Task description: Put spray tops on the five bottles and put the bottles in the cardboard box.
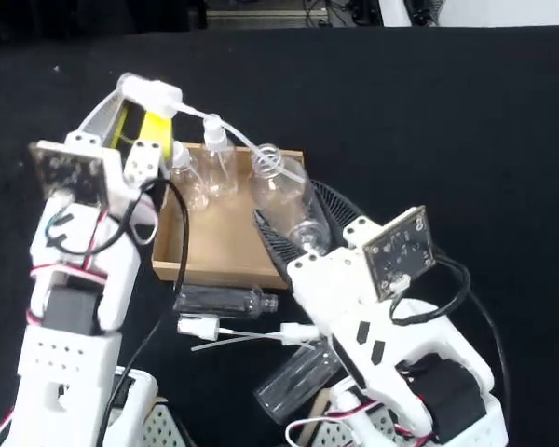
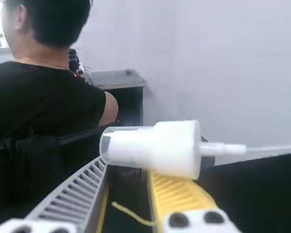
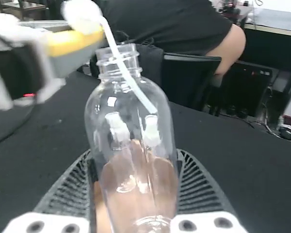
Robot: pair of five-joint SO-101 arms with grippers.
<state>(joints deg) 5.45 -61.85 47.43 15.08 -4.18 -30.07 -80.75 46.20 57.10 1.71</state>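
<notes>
High view: the left gripper [image 1: 147,101] is clamped on a spray top [image 1: 154,93] over the far edge of the cardboard box [image 1: 214,247], its tube reaching the mouth of a bottle [image 1: 293,200] clamped in the right gripper [image 1: 303,223]; two capped bottles [image 1: 205,172] stand inside the box. Left wrist view: the jaws pinch the spray top [image 2: 153,148]. Right wrist view: the jaws squeeze the bottle [image 3: 133,155], with the tube at its neck

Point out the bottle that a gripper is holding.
The clear plastic bottle in the right gripper, open-necked over the brown cardboard box. Two capped bottles stand in the box; two uncapped bottles lie on the black table.
</notes>
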